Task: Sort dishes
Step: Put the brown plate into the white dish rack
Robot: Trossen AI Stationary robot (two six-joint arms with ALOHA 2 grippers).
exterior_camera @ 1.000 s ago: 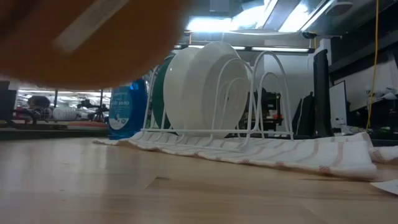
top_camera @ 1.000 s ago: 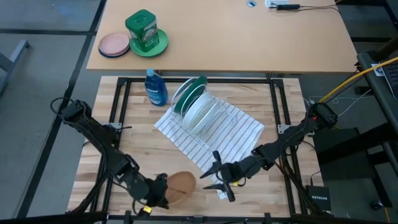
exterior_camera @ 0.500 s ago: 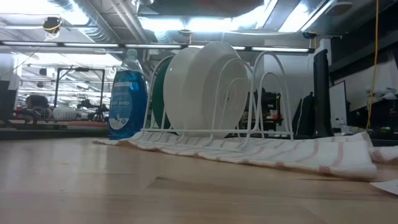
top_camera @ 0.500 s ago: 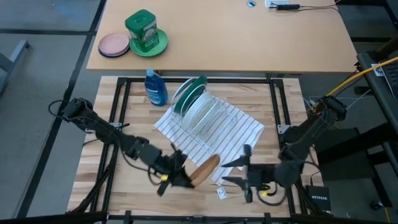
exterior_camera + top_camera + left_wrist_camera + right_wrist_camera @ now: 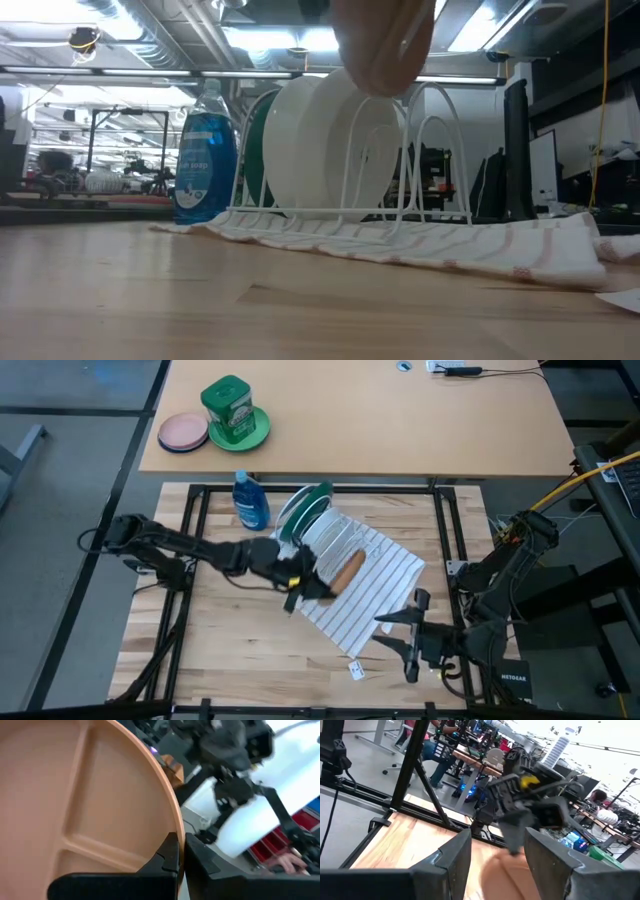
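Two dark, jointed robot arms, black cables along their links; the left hand [image 5: 298, 588] carries a yellow marking.

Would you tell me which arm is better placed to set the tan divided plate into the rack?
Left. The left gripper already grips the tan divided plate by its rim, right over the rack, while the right gripper waits open near the table's front edge.

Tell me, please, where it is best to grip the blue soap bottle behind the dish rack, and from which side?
Probably the narrow neck under the cap of the soap bottle, coming from above. It stands upright, and the dish rack with its plates stands close beside its wide body, so a side approach looks crowded. The left gripper is already shut on the brown plate.
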